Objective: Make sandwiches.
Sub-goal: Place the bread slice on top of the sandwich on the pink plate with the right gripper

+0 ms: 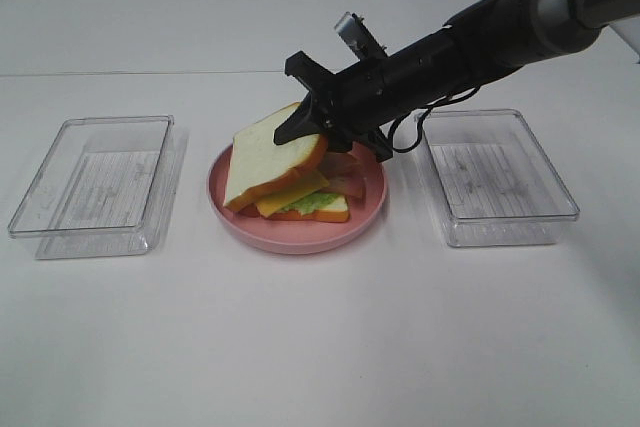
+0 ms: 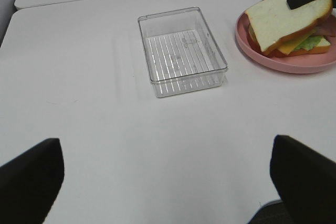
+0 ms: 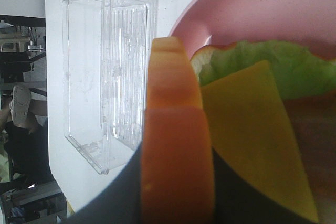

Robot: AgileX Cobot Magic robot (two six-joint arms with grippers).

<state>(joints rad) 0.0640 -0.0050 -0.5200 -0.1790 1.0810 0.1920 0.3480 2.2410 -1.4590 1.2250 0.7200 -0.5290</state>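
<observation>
Exterior high view: right gripper pinching top bread slice, lowering onto cheese and lettuce; left gripper idling spread; release remaining.

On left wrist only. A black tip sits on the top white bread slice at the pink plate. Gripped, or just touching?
Observer: Gripped. The right gripper is shut on the top white bread slice, pinching its orange-brown crust edge.
Operator: Slice lying flat?
Observer: No, tilted: the gripped end is raised and the far end rests on the stack on the round pink plate.
Operator: Anything beyond the plate?
Observer: A second clear plastic rectangular tray, holding nothing, lies on the plate's right in the high view.
</observation>
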